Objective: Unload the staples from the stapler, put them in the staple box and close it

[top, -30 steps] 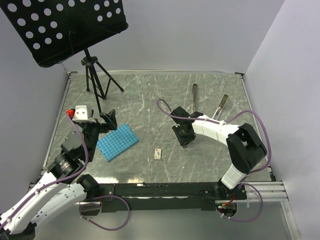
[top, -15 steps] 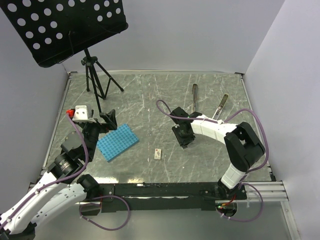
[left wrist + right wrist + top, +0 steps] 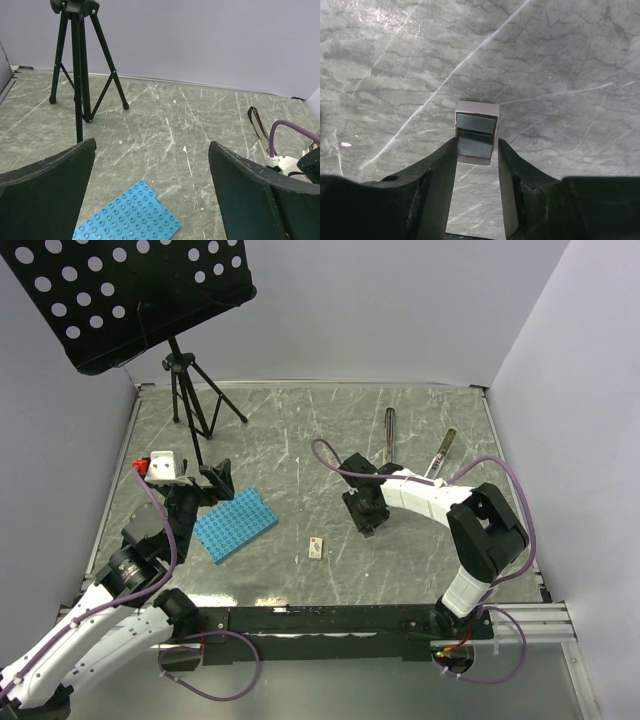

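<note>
The stapler point(image 3: 389, 429), slim and dark, lies at the far middle-right of the table; it also shows in the left wrist view point(image 3: 257, 126). A second slim silvery piece point(image 3: 444, 448) lies to its right. My right gripper point(image 3: 369, 524) is low over the table, in front of the stapler. In the right wrist view its fingertips point(image 3: 476, 150) open on both sides of a small white-edged block of grey staples point(image 3: 477, 123). My left gripper point(image 3: 152, 190) is wide open and empty, raised above the blue studded plate point(image 3: 131, 215).
The blue plate point(image 3: 234, 524) lies left of centre. A tiny white tag point(image 3: 316, 548) lies in front of the centre. A black tripod point(image 3: 190, 400) with a perforated stand stands at the back left. Walls close the table's back and sides.
My right gripper has opened slightly. The left arm, the stapler and the blue plate have not moved.
</note>
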Motion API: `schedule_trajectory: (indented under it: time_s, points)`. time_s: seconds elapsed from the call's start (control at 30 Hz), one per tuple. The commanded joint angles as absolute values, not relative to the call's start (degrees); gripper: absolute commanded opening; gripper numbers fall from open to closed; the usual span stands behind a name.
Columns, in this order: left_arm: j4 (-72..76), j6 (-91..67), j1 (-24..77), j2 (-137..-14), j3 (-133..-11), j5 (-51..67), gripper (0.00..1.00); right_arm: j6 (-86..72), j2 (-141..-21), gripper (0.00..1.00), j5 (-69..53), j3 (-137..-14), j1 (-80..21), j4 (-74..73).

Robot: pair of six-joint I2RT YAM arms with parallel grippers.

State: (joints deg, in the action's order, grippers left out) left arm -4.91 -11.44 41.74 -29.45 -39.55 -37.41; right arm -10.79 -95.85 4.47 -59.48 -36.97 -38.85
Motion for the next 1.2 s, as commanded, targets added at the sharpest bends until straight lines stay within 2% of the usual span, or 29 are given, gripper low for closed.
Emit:
schedule_trajectory:
  time_s: [0.0,0.43,0.77,1.17]
  points:
    - [-3.0,-10.8,41.5,-29.4,-39.6,-37.9,0.99,-10.3,-95.4,0.47,5.3,-61.7,-36.8,-38.9]
    - [-2.9,-11.0,41.6,-29.4,-39.6,-38.1,0.99,-13.9,-91.8,0.48,6.6,-64.2,-36.7,-43.0]
    - [-3.2,-11.1,41.6,-29.8,-39.6,-38.0,0.99,-16.1,-94.2,0.62,5.7,-64.0,-36.7,-41.3]
    - [-3.8,-11.6,41.6,-30.4,-39.6,-37.5,0.99,-15.5,-99.4,0.63,5.9,-64.2,-36.7,-39.6]
